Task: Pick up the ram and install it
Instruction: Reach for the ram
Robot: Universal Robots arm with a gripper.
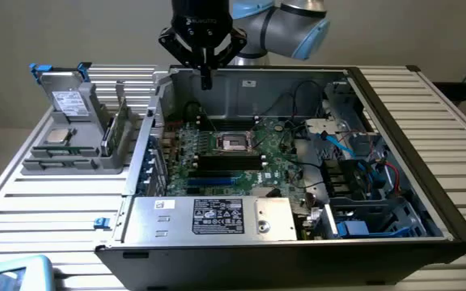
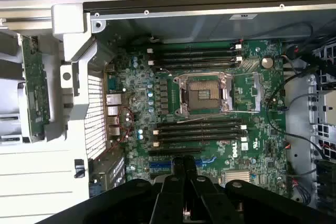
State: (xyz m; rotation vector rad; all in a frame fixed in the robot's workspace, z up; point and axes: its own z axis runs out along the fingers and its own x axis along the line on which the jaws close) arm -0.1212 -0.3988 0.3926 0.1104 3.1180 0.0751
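Above the open case [image 1: 411, 151], the gripper [image 1: 207, 80] hangs with its fingers [image 2: 179, 178] clenched together on nothing. Below them lies the motherboard [image 1: 278, 145], its bare socket [image 2: 205, 93] sitting between 2 banks of black slots [image 2: 199, 129]. Every slot visible looks empty. The ram [image 2: 33, 87], a slim green stick, stands on edge in the grey holder [image 1: 47, 165] outside the case, on the exterior view's left, well apart from the gripper. By my judgement the task is barely begun: the ram is neither grasped nor lifted, no slot is filled, and both pickup and seating are left.
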